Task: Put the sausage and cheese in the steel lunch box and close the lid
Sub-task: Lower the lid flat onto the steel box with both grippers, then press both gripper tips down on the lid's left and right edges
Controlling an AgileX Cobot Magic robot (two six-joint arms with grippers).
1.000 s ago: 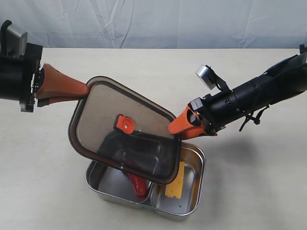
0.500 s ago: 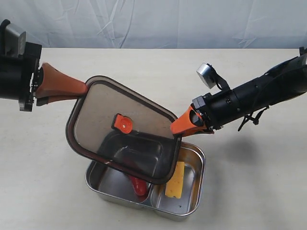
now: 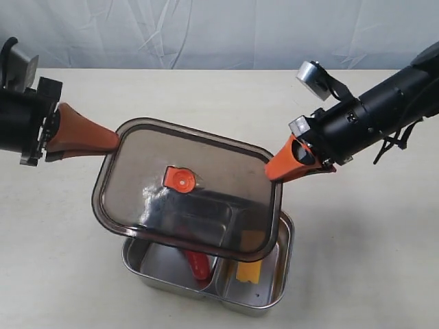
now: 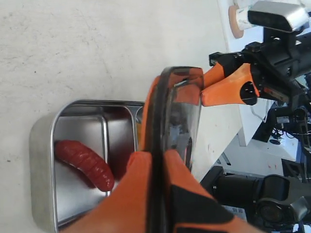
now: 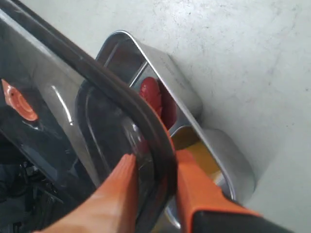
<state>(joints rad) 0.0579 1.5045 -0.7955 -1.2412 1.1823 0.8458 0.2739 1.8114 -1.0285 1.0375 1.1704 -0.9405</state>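
**Two grips, one crooked approach**

My left gripper (image 3: 115, 140) and right gripper (image 3: 272, 171) are each pinched on opposite rims of the lid (image 3: 206, 205), which hangs skewed above the steel lunch box (image 3: 286, 260). The sausage (image 3: 197, 264) and the cheese (image 3: 248, 272) lie inside it, in separate compartments. My worry: lowered askew, a corner catches the rim and shoves the box — or the thin rim slips a pinch. The table (image 3: 363, 260) is pale and matte; wrinkled cloth (image 3: 219, 34) hangs behind.
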